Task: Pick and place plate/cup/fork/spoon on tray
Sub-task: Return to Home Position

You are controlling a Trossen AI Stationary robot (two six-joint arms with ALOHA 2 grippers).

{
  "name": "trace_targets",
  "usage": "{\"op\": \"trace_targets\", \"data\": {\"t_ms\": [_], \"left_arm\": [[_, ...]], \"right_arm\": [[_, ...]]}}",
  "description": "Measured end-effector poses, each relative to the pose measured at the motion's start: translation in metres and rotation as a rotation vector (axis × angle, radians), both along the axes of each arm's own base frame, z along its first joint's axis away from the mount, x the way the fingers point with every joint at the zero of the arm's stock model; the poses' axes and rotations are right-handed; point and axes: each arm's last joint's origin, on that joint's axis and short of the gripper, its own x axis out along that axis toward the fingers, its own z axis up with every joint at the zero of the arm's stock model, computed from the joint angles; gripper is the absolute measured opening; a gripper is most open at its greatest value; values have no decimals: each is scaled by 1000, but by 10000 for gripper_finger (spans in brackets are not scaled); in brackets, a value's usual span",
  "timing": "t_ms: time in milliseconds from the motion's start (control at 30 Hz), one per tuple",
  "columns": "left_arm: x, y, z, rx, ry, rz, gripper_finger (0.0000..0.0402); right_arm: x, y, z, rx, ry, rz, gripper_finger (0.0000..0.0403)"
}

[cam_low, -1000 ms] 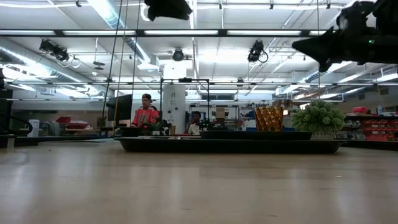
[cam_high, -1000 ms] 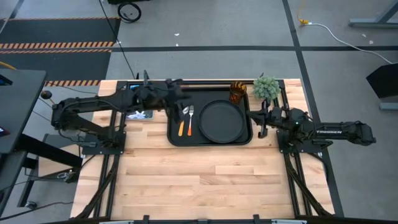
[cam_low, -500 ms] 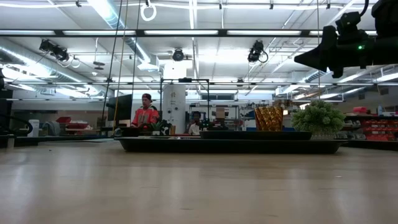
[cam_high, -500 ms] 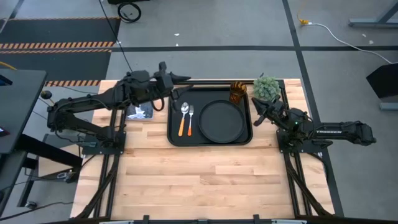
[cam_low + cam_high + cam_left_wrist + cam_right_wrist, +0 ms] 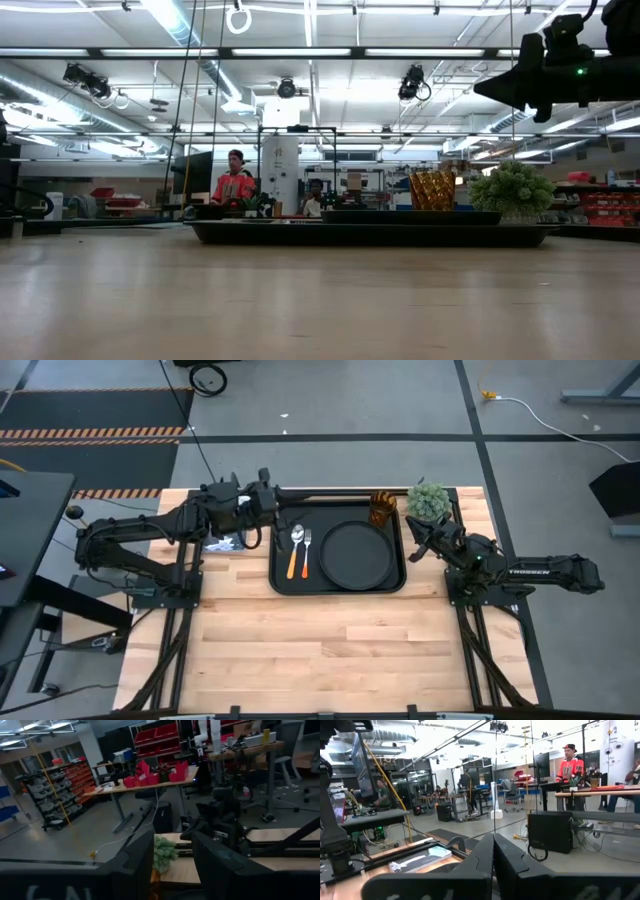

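Observation:
The black tray (image 5: pixel 282 575) lies at the table's far middle and also shows in the low view (image 5: pixel 370 232). On it the round black plate (image 5: pixel 355 553) lies flat on the right. The spoon (image 5: pixel 296 550) and fork (image 5: pixel 307 552) lie side by side on the left, orange handles toward the near edge. The amber cup (image 5: pixel 383 508) stands in the tray's far right corner and also shows in the low view (image 5: pixel 432 190). My left gripper (image 5: pixel 270 510) is raised over the tray's far left corner, open and empty (image 5: pixel 172 860). My right gripper (image 5: pixel 418 540) is raised beside the tray's right rim, shut and empty (image 5: pixel 493 855).
A small green plant (image 5: pixel 428 500) stands at the table's far right, just beyond my right gripper, and also shows in the low view (image 5: pixel 512 190). A small flat white and blue thing (image 5: pixel 225 542) lies left of the tray. Bare wood (image 5: pixel 340 650) stretches across the near half. People stand in the room behind.
My left gripper has risen almost straight up, out of the low view. The spoon and fork stay lying on the tray. My right gripper has shifted slightly toward the far edge.

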Motion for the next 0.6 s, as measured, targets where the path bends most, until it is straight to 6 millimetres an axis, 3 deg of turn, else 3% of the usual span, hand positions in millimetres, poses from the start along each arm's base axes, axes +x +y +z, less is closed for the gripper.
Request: {"op": "trace_targets", "data": {"t_ms": [400, 600], "left_arm": [[1, -5, -1, -2, 11, -15, 142], [-5, -8, -21, -148, 193, -19, 142]], "right_arm": [[0, 0, 0, -2, 1, 0, 16], [0, 0, 0, -2, 1, 0, 16]]}}
